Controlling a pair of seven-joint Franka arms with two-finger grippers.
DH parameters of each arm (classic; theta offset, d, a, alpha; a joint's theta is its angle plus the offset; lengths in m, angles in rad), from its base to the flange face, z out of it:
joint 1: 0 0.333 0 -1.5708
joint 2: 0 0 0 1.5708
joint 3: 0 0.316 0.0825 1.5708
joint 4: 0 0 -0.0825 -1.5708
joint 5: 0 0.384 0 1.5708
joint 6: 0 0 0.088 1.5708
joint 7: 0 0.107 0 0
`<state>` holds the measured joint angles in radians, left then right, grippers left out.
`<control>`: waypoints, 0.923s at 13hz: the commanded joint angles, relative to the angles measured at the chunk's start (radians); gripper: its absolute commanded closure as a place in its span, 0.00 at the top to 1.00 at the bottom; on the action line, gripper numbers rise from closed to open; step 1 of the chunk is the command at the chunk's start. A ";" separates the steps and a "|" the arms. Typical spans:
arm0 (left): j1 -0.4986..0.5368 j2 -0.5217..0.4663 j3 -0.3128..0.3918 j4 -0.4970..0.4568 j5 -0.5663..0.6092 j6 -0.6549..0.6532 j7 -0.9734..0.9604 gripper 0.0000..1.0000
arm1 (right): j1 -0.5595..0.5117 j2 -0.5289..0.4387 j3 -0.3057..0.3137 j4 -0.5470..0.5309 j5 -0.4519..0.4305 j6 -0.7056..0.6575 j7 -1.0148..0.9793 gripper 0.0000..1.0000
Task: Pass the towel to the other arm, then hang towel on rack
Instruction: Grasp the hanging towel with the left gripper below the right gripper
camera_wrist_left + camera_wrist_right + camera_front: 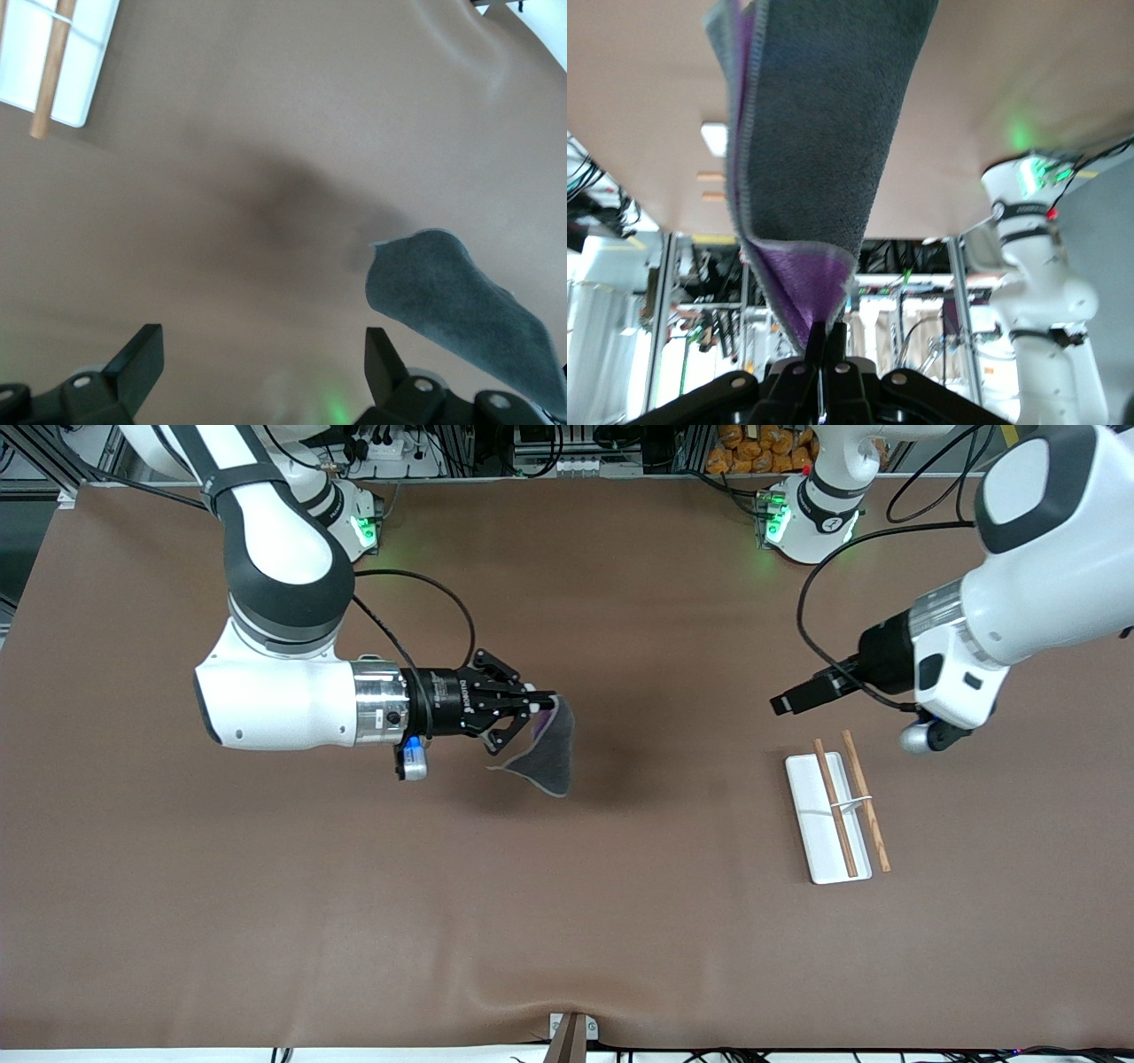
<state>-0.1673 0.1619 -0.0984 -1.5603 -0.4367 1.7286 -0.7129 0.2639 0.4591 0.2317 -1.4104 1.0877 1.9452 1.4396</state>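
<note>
Now the right gripper (542,707) pinches the towel (545,755) by one corner over mid-tabletop (567,921); the left gripper (784,701), fingers wide, moves near the rack (826,815) — that thin hold could slip during handover.

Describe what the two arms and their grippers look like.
Both arms have glossy white shells with dark grey joint bands and trailing black cables. The right gripper is a black linkage behind a silver wrist ring. The left gripper is black too. Green lights glow at both bases.

Rack (828,817) toward left arm's end.
</note>
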 commanded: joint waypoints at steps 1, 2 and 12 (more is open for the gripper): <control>-0.046 0.069 -0.001 0.000 -0.080 0.071 -0.077 1.00 | 0.040 0.016 -0.006 0.030 0.046 0.050 0.025 0.00; -0.046 0.103 -0.001 -0.006 -0.127 0.103 -0.106 1.00 | 0.058 0.018 -0.006 0.039 0.046 0.084 0.036 0.00; -0.127 0.344 -0.001 -0.017 -0.293 0.296 -0.224 1.00 | 0.176 0.039 -0.005 0.093 0.049 0.281 0.071 0.00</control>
<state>-0.2995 0.4801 -0.1015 -1.5810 -0.6816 2.0156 -0.9242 0.4297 0.4740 0.2324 -1.3588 1.1162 2.2204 1.4903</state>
